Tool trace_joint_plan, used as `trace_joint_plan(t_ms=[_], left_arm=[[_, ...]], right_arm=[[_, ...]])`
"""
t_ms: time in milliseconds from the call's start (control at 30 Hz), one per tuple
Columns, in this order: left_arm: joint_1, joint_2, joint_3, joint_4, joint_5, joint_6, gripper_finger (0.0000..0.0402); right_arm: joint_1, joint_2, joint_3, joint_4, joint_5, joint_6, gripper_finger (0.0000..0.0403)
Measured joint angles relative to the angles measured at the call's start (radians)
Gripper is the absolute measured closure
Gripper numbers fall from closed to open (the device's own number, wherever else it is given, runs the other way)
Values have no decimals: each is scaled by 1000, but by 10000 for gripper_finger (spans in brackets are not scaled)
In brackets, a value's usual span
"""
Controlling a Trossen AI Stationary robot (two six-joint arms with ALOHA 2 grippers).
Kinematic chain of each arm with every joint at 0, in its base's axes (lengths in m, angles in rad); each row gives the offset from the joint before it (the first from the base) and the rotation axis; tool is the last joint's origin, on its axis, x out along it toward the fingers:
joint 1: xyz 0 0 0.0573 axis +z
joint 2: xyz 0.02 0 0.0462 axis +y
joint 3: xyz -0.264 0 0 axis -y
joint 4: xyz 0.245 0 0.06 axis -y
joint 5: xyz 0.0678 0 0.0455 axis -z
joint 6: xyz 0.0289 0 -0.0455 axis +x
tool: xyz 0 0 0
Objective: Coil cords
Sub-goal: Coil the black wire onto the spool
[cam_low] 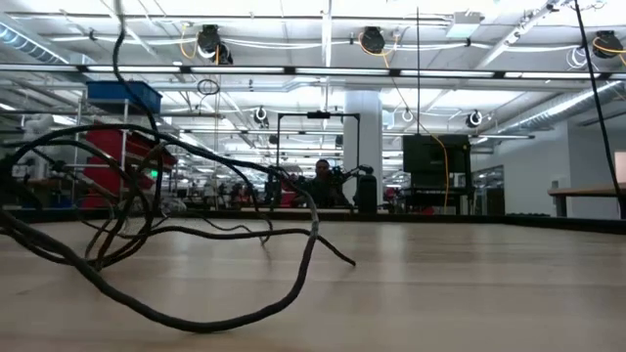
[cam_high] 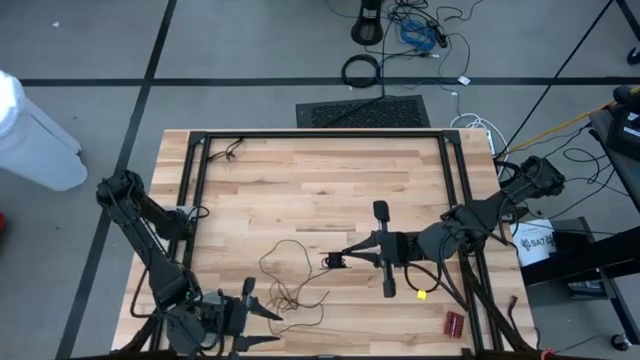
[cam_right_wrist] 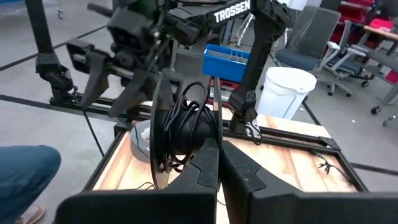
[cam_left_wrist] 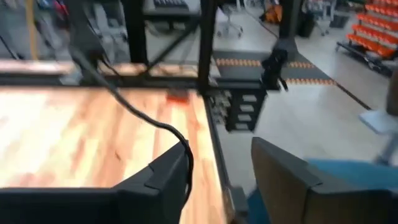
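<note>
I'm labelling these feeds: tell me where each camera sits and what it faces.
High: overhead, straight down on the table; both arms show.
Low: table height, level across the wire into the room; no arm seen.
Left wrist: past the open left gripper, along the table's edge.
Right wrist: past the right gripper, shut on the disc.
High and low share the wire.

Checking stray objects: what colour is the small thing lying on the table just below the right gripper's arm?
Yellow; the small piece shows best in the high view.
</note>
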Motion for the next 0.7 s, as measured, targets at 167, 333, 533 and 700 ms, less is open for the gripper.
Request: trace_joint_plan(t_ms=[167,333,533,700], left_arm=[[7,1,0,-130,7,-95,165],[1,1,0,-266,100,-188,140],[-35,1,0,-375,169,-313,139],[-32,1,0,-394,-16,-260,139]], right_arm=[[-1,0,0,-20,1,27,403],[5,0,0,-21,0,52,403],[28,0,0,-22,0,54,403],[31,-5,0,-22,7,54,403]])
